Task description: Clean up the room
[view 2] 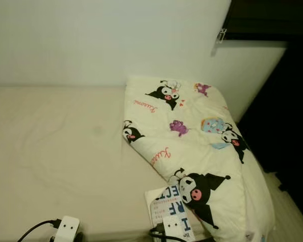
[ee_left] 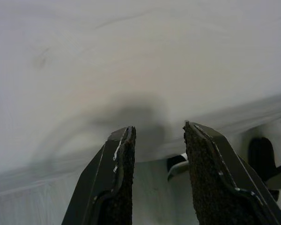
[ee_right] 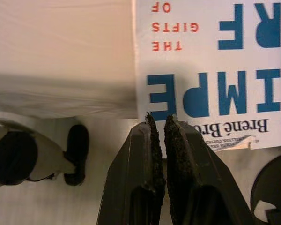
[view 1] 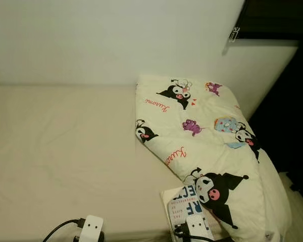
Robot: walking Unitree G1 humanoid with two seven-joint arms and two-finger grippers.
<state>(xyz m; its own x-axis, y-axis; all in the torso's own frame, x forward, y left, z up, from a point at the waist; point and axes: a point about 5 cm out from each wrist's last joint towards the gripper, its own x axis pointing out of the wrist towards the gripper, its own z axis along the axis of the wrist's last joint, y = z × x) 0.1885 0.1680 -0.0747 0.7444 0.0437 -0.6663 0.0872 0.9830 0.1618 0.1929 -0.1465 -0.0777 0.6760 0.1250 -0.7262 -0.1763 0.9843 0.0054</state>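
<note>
right gripper (ee_right: 160,123) jaws pinched closed at the glossy flat book (ee_right: 210,70); left gripper (ee_left: 158,133) jaws apart over smooth bed sheet (view 1: 65,151).

Soft printed cloth quilt (view 1: 207,146); matt creased bedsheet (view 1: 65,151); smooth paper book cover (ee_right: 210,70); rough black finger pads (ee_left: 203,178).

book (ee_right: 210,70): "THE GIFTS OF IMPE…", "Brené Bro…" | quilt (view 1: 207,146): script unreadable

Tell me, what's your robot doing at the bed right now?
Left gripper open over the bed sheet. Right gripper shut at the book's near edge. Cartoon-print quilt overlaps the book.
</note>
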